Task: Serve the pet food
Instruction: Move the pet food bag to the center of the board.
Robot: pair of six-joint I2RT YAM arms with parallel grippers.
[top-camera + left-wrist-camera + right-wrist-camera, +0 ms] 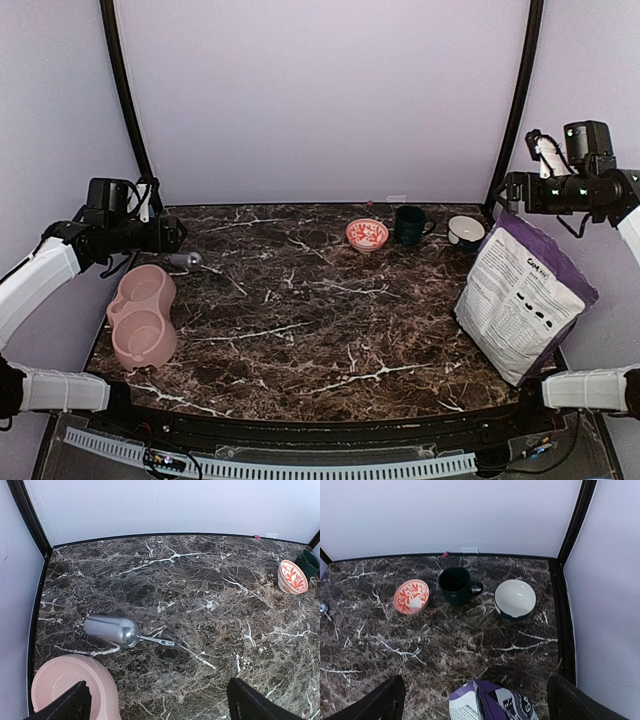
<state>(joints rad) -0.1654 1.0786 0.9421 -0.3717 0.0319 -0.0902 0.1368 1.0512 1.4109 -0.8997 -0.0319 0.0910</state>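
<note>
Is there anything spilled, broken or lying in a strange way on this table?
Nothing looks spilled or broken. The metal scoop lies loose on the table, a little apart from the pink double bowl. The purple-and-white bag at the right looks tilted rather than upright. The rest stands in order.

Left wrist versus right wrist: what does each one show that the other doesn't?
Left wrist only: the pink double bowl and the metal scoop body. Right wrist only: the white bowl and the top of the purple-and-white bag. Both: the red patterned bowl, the dark mug (just its edge in the left wrist view) and the marble table.
</note>
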